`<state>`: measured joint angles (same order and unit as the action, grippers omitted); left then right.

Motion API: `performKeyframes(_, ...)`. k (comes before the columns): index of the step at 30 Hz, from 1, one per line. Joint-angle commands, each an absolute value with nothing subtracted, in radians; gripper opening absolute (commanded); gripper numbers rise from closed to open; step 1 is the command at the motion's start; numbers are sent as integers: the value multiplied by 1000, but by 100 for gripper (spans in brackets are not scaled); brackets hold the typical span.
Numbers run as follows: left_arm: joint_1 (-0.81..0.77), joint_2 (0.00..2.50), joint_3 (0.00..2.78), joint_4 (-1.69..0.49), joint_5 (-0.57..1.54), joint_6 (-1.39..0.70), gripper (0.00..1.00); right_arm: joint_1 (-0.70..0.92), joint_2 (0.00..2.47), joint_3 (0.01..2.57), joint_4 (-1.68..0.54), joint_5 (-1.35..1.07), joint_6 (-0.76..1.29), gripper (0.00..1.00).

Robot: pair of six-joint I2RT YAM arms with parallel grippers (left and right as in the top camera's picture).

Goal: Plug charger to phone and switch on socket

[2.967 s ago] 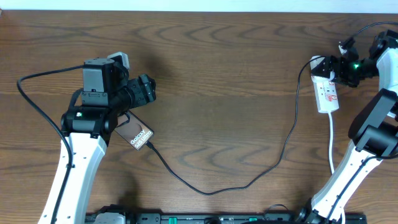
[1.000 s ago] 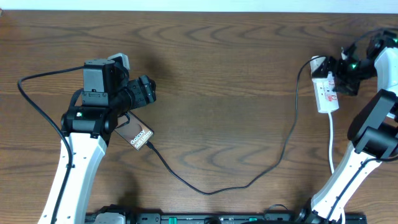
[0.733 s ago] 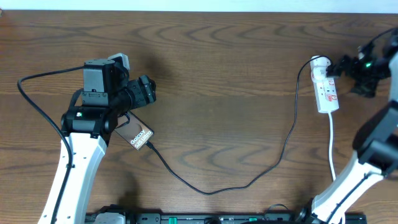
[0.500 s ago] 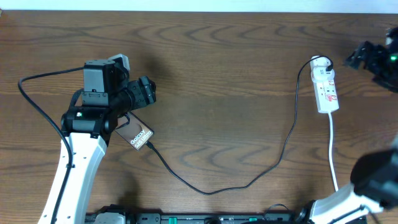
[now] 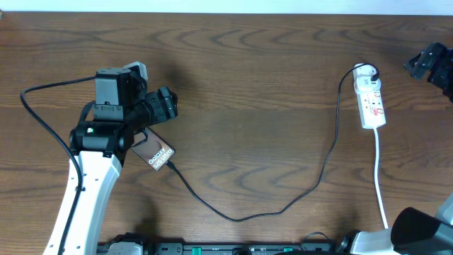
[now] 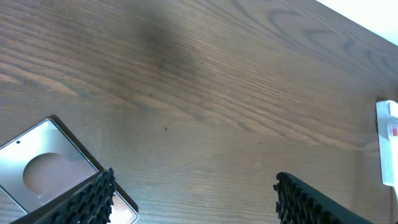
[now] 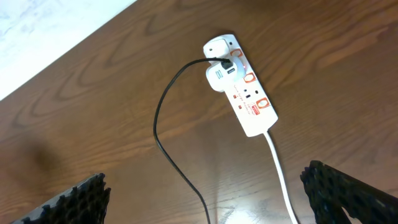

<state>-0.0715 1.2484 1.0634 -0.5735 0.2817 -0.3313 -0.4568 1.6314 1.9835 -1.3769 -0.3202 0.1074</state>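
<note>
The phone point(image 5: 157, 153) lies flat on the table under my left arm, its plug end toward the front right. It also shows in the left wrist view point(image 6: 43, 174), face up with a brownish oval. The thin black charger cable point(image 5: 283, 207) runs from the phone's lower corner across the table up to the white socket strip point(image 5: 371, 103), seen also in the right wrist view point(image 7: 244, 93) with a white plug in it. My left gripper point(image 6: 193, 205) is open above the phone. My right gripper point(image 7: 208, 205) is open, high and apart from the strip, at the right edge overhead point(image 5: 430, 62).
The strip's white lead point(image 5: 380, 177) runs toward the front edge. A thick black robot cable point(image 5: 35, 120) loops at the far left. The table's white back edge shows in the right wrist view point(image 7: 50, 31).
My right gripper has lifted off the socket strip and drawn back to the right, almost out of the overhead view. The left arm, phone and cable have not moved.
</note>
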Motion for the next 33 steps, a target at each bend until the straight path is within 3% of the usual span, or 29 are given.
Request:
performKeyframes(1, -73, 1253, 1085, -575, 268, -308, 81, -451, 1617, 1986, -1381, -316, 123, 99)
performKeyframes(21, -79, 1181, 1033, -554, 187, -308, 81, -451, 1617, 1986, -1381, -316, 123, 99)
performKeyframes(25, -112, 1071, 876, -339, 98, -307, 81, -451, 1617, 1986, -1381, -316, 123, 99)
performKeyframes(33, -168, 698, 302, 420, 33, -215, 81, -451, 1617, 1986, -1381, -316, 123, 99)
